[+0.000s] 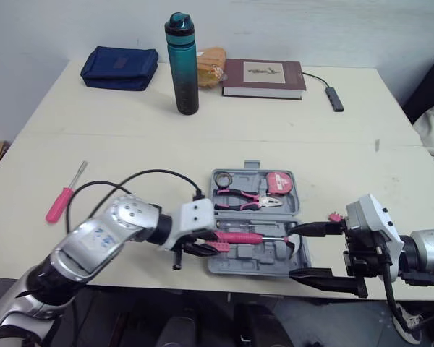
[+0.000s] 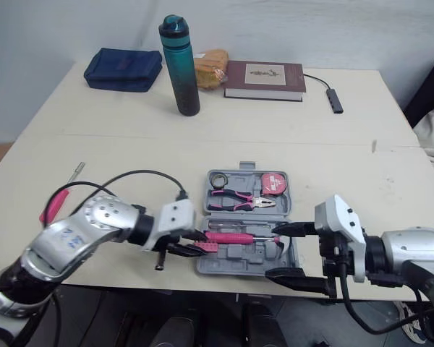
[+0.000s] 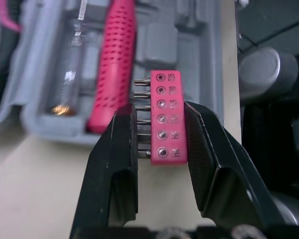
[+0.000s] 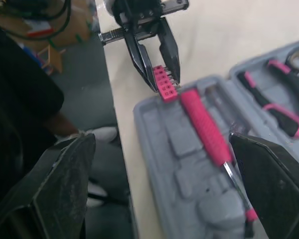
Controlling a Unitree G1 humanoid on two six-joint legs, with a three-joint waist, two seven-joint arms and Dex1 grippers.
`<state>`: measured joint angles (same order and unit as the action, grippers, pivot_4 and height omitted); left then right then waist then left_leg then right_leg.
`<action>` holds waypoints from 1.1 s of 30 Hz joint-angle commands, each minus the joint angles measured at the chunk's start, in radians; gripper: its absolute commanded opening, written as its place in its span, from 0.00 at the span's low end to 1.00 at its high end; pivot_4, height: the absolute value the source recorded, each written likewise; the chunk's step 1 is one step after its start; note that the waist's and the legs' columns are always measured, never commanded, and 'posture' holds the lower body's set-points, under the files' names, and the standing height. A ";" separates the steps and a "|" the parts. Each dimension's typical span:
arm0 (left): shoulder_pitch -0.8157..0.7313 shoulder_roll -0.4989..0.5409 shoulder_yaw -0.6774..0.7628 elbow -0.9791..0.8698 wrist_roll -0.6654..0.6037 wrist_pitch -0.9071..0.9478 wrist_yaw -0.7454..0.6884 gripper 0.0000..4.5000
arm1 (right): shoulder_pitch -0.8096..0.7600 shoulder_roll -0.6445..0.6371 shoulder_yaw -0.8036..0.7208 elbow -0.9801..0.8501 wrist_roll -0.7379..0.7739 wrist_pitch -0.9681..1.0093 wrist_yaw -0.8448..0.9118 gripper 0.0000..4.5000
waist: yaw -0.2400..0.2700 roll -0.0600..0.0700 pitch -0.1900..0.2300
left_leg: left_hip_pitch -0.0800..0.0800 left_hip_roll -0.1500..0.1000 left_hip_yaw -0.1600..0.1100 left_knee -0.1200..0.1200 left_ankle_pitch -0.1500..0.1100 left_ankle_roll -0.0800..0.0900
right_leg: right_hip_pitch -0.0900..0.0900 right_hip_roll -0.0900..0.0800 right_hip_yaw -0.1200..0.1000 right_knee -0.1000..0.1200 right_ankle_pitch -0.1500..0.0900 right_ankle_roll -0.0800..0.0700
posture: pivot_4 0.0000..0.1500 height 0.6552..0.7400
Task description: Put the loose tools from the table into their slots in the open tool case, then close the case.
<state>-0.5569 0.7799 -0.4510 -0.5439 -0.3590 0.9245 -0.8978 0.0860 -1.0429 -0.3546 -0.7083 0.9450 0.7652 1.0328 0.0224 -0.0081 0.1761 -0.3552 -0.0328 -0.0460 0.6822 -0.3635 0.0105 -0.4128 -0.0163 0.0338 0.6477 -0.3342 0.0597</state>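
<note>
The grey tool case [image 1: 225,265] lies open near the table's front edge. Its far half holds pink-handled pliers [image 1: 246,200], a tape measure [image 1: 278,183] and a small roll [image 1: 223,178]. A pink-handled hammer [image 1: 242,237] lies in the near half. My left gripper [image 3: 159,112] is shut on a pink bit holder [image 3: 168,117], holding it at the case's left front corner. My right gripper [image 1: 307,253] stands open at the case's right side, with nothing between its fingers. A loose pink screwdriver [image 1: 61,202] lies on the table far left. A small pink piece [image 1: 335,216] sits right of the case.
At the back of the table stand a teal bottle [image 1: 182,65], a blue pouch [image 1: 121,67], a snack bag [image 1: 211,66], a dark red book [image 1: 264,77] and a cabled adapter [image 1: 335,97]. The table's front edge runs just under both grippers.
</note>
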 commanded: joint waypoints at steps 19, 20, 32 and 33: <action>-0.058 -0.045 -0.091 0.013 0.095 0.021 -0.004 0.15 | 0.022 -0.008 -0.080 -0.047 0.072 0.027 -0.060 1.00 | 0.004 0.000 0.000 | 0.000 0.000 -0.001 0.001 0.001 -0.001 | 0.000 0.000 0.000 0.000 0.000 0.000 | 1.00 1.00; -0.058 -0.051 -0.102 0.027 0.108 0.010 0.002 0.15 | 0.020 -0.007 -0.076 -0.047 0.072 0.026 -0.062 1.00 | 0.004 0.000 0.000 | 0.000 0.000 -0.001 0.001 0.001 -0.001 | 0.000 0.000 0.000 0.000 0.000 0.000 | 1.00 1.00; -0.023 -0.069 -0.082 0.036 0.109 0.022 0.012 0.57 | 0.016 -0.004 -0.067 -0.050 0.071 0.022 -0.070 1.00 | 0.006 -0.001 0.000 | 0.000 0.000 0.000 0.001 0.001 -0.001 | 0.000 0.000 0.000 0.001 0.000 0.000 | 1.00 1.00; -0.024 -0.061 -0.075 0.027 0.110 0.023 0.010 0.67 | 0.018 -0.003 -0.067 -0.050 0.069 0.022 -0.069 1.00 | 0.005 -0.001 0.000 | 0.000 0.000 0.000 0.001 0.001 -0.001 | 0.000 0.000 0.000 0.001 0.000 0.000 | 1.00 1.00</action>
<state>-0.5838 0.6932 -0.5437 -0.5090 -0.2625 0.9361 -0.8907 0.1030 -1.0455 -0.4013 -0.7387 0.9980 0.7926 0.9632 0.0277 -0.0089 0.1760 -0.3546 -0.0328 -0.0466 0.6835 -0.3628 0.0096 -0.4123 -0.0162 0.0335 0.6487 -0.3342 0.0597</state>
